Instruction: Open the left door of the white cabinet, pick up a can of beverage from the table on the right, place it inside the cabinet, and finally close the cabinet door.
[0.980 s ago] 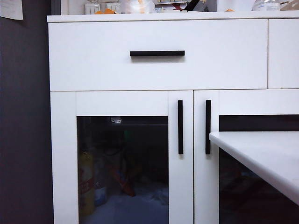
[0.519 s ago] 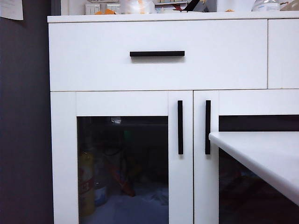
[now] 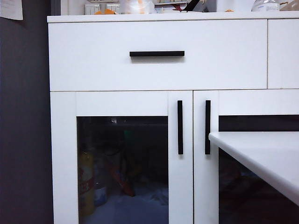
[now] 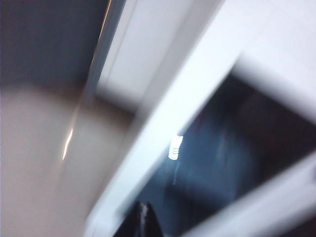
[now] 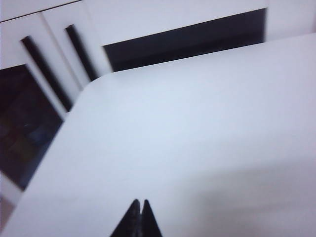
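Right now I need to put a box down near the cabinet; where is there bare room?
The table shows bare white from its rounded corner beside the door handles back to the shut right pincer. The cabinet top is crowded with clutter. The shut left pincer faces the left door.

The left wrist view is smeared by blur, the cabinet (image 4: 197, 98) frame soft-edged and only the left gripper (image 4: 143, 217) tips showing at the edge, while the table (image 3: 261, 154) runs out of the exterior view.
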Motion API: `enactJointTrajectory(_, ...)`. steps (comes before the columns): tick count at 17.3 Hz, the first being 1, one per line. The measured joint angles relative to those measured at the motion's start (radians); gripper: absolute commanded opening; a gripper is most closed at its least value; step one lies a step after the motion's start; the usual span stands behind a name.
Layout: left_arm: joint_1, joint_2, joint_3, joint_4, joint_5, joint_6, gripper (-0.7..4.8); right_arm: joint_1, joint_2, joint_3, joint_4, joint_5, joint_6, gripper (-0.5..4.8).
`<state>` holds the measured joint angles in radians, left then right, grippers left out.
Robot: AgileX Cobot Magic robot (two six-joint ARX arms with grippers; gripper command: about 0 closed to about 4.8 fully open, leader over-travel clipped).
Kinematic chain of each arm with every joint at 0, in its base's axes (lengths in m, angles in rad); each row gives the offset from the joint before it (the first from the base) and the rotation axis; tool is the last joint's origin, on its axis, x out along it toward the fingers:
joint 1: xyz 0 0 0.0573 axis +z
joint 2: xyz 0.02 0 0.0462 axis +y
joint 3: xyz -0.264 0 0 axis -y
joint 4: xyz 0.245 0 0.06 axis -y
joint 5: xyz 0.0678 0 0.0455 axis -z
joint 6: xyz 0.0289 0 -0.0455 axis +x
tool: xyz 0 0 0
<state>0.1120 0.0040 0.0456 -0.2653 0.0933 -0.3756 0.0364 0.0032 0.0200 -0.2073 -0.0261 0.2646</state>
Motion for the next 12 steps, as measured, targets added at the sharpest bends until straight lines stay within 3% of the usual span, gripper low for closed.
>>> enactJointTrajectory(1, -0.001, 0.003, -0.032, 0.098, -0.005, 0.000, -0.05, -0.013, 0.000, -0.002, 0.005, 0.000, 0.000, -0.01)
enactJointTrajectory(5, -0.001, 0.000, -0.033, 0.102, -0.004, 0.000, -0.05, -0.059, 0.000, -0.012, 0.033, 0.004, 0.000, -0.01)
enactJointTrajectory(12, -0.001, 0.000, -0.033, 0.102, -0.003, 0.000, -0.05, -0.058, 0.000, -0.012, 0.029, 0.004, 0.000, -0.01)
